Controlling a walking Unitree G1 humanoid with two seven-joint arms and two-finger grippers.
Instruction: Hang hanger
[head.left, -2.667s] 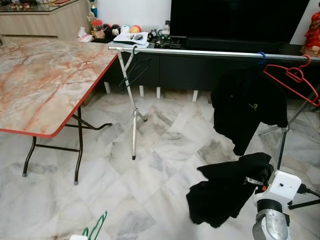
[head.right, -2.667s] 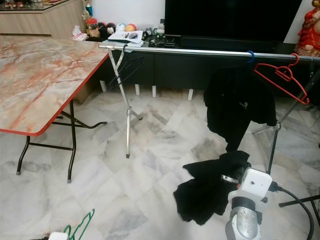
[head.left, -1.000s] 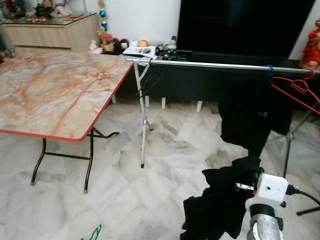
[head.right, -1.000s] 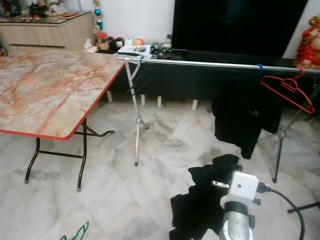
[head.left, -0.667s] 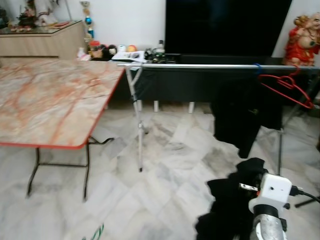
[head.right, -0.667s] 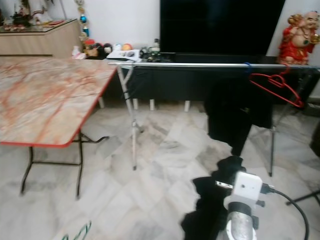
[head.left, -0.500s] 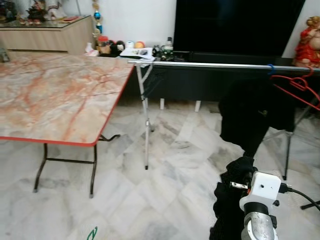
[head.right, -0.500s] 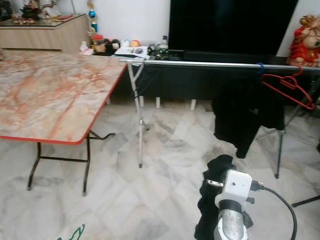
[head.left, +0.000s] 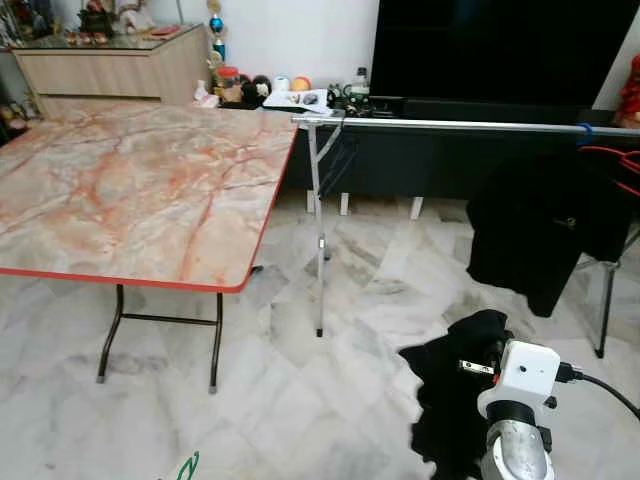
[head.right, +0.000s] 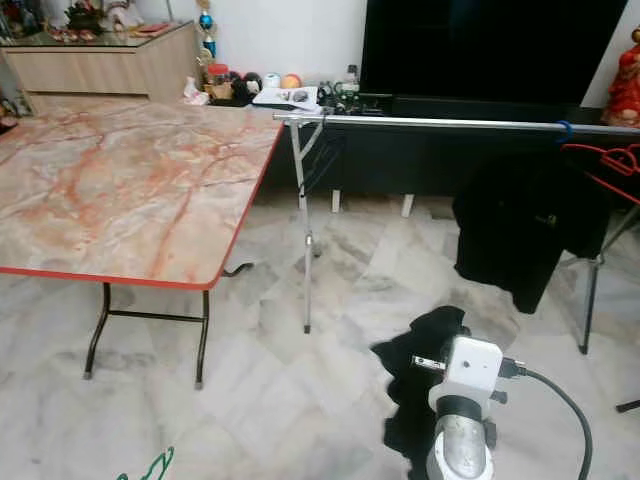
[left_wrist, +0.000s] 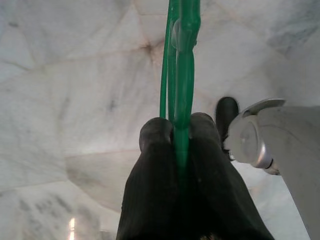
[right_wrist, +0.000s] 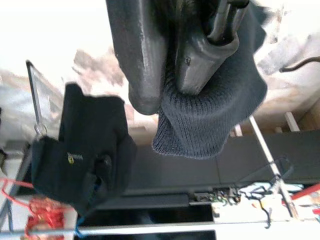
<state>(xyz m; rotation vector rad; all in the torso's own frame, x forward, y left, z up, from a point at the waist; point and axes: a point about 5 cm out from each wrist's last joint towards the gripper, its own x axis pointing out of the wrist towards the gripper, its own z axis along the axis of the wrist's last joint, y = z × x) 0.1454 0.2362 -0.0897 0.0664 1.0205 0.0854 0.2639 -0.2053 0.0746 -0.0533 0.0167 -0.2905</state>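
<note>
A green hanger (left_wrist: 182, 75) is pinched in my left gripper (left_wrist: 175, 127), which is shut on it low over the floor; its tip peeks in at the lower edge (head.left: 187, 467). My right gripper (right_wrist: 167, 95) is shut on a black knitted garment (head.left: 455, 380) that droops ahead of the white wrist unit (head.left: 528, 368). A silver clothes rail (head.left: 450, 123) runs across the room ahead. On it hang a black garment (head.left: 545, 225), a red hanger (head.left: 615, 160) at the far right, and a dark hanger (head.left: 335, 160) at its left end.
A marble-topped folding table (head.left: 130, 190) with a red edge fills the left side. Behind the rail stand a black TV cabinet (head.left: 450, 165) and a large dark screen (head.left: 500, 50). Pale marble floor (head.left: 300, 390) lies between me and the rail's leg (head.left: 319, 260).
The camera has swung left, so the table takes up more of the picture and the rail sits further right. Both grippers keep their holds.
</note>
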